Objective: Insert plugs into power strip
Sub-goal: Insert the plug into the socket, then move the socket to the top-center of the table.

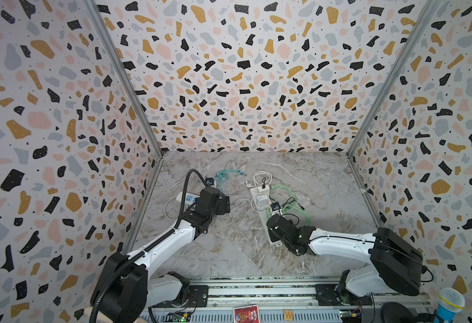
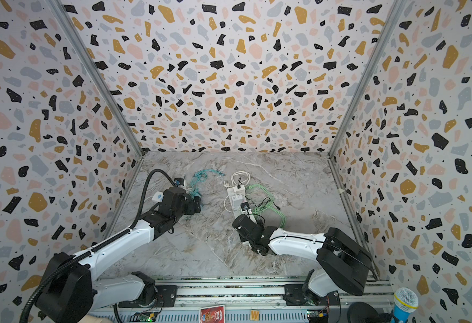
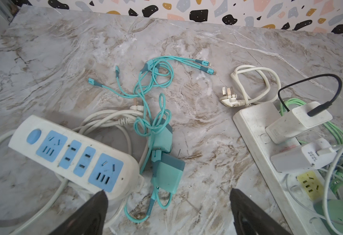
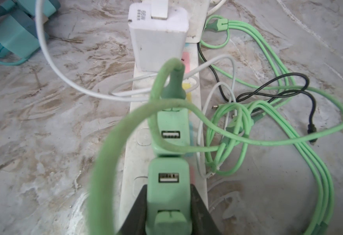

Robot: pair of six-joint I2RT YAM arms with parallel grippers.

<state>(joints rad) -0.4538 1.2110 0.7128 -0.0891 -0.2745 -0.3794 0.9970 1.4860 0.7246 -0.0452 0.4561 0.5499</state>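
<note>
While both top views look down, the left jaws hang spread wide over the table (image 1: 229,251). They are just beside the blue-socket strip (image 1: 186,198) and short of the teal cable tangle (image 1: 223,176). The right jaws sit low over the long white strip (image 1: 254,193), tucked under their own wrist. Two strips, count them, well apart.

Left wrist view now: jaws released, nothing between the black fingers (image 3: 85,213). The near teal plug (image 3: 167,175) lies flat on the table just ahead, between the two tips. A second teal plug (image 3: 160,136) lies right behind it. Over on the long strip stand the far white plug (image 3: 298,122) and the near white plug (image 3: 303,156).

Right wrist view: jaws clenched on the held mint plug (image 4: 168,183), one finger on each side, upright over the long strip. Whether its prongs are home, I cannot tell. Just ahead, a second mint plug (image 4: 171,130) stands on the same strip. Two mint, two teal, two white.
</note>
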